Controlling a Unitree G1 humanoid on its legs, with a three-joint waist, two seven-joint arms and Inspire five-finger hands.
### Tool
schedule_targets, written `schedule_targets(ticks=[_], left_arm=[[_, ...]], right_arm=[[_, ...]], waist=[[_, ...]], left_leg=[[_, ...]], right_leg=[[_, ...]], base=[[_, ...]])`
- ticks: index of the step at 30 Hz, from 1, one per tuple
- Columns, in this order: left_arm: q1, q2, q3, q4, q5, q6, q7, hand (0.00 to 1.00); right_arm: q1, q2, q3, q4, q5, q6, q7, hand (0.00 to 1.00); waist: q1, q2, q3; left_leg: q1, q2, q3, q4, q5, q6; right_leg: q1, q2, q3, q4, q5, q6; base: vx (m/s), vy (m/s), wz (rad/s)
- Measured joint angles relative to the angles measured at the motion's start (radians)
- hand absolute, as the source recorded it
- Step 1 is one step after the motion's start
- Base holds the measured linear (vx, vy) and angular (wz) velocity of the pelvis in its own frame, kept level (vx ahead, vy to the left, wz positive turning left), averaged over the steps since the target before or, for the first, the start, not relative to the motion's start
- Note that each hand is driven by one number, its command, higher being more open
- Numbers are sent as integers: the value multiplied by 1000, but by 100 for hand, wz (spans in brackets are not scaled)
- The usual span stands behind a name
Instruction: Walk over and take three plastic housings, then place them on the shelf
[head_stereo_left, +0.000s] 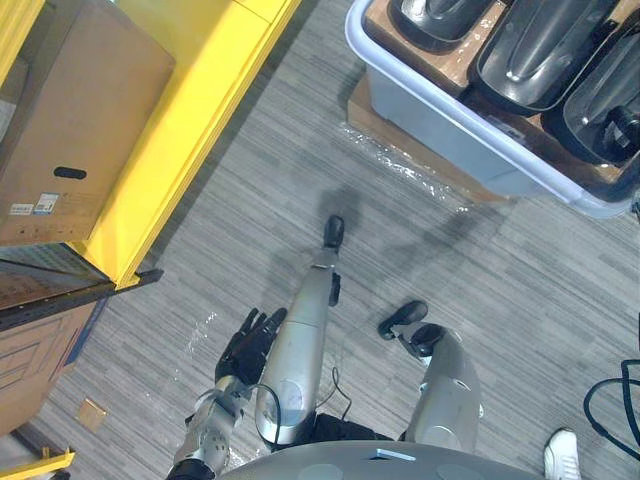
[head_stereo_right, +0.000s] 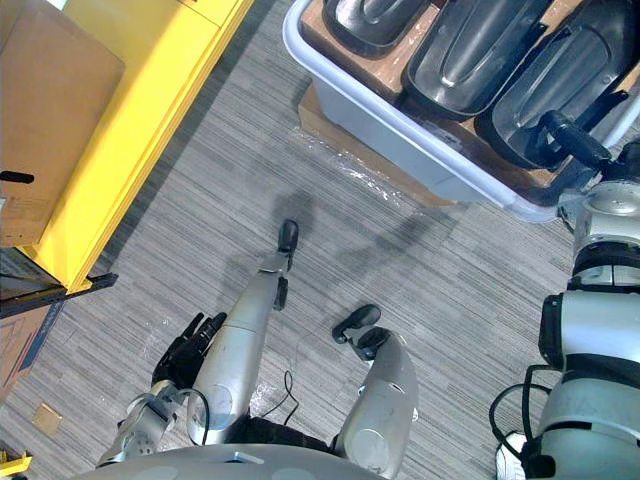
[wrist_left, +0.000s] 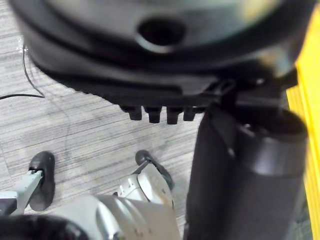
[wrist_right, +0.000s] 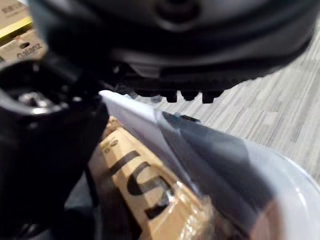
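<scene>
Left hand hangs low; housings lie parallel in tub, pointing away.

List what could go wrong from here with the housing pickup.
1. The housings lie packed edge to edge in the bin; lifting one may drag its neighbour.
2. The right hand is close to the bin's rim and could bump it.
3. A cardboard box takes up the yellow shelf, so placing room looks tight.
Left hand hangs empty.

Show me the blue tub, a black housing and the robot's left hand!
blue tub (head_stereo_left: 430, 122), left eye view, its side wall.
black housing (head_stereo_left: 540, 45), left eye view, its hollow middle.
left hand (head_stereo_left: 248, 345), left eye view, its middle.
</scene>
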Motion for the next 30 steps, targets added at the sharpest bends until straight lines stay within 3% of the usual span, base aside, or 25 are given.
schedule_targets(ticks=[6,11,16,18,20,22,30], left_arm=[[1,0,4,-1,1,-8,-9,100],[3,1,25,-3,1,-19,-23,100],[5,3,48,-7,6,-19,-16,100],[5,5,69,-6,31,-19,9,100],[25,26,110,-2,46,-18,31,100],[36,36,133,1,45,-17,39,100],[44,64,200,33,51,-20,48,100]], right_arm=[[0,-49,48,10,-120,14,-35,0],[2,-45,74,15,-120,26,-27,0],[11,-4,58,5,-117,-14,-2,0],[19,2,37,0,-120,-41,1,0],[61,56,12,-3,-121,-68,3,0],[89,77,-6,-3,-124,-80,6,0],[200,107,-73,-19,-170,-116,9,0]], waist=[[1,-1,0],[1,-6,2],[1,-20,6],[6,-36,9],[5,-86,8],[5,-105,8],[4,-139,10]], left_leg=[[8,0,-4,-1,7,8],[59,1,-8,-35,22,0],[103,4,-16,-75,36,-8],[128,10,-18,-89,42,-11],[162,11,-16,-103,45,-15],[178,13,-18,-108,43,-16],[289,10,-20,-184,48,-12]], right_leg=[[12,4,-6,-5,0,0],[60,12,-17,-24,5,3],[109,32,-36,-55,6,4],[139,39,-43,-71,8,5],[172,44,-46,-89,8,5],[197,53,-51,-109,11,9],[301,105,-22,-205,19,19]], base=[[41,-30,1],[40,-48,4],[40,-52,8],[59,-70,7],[75,-72,4],[58,-43,4],[24,-31,6]])
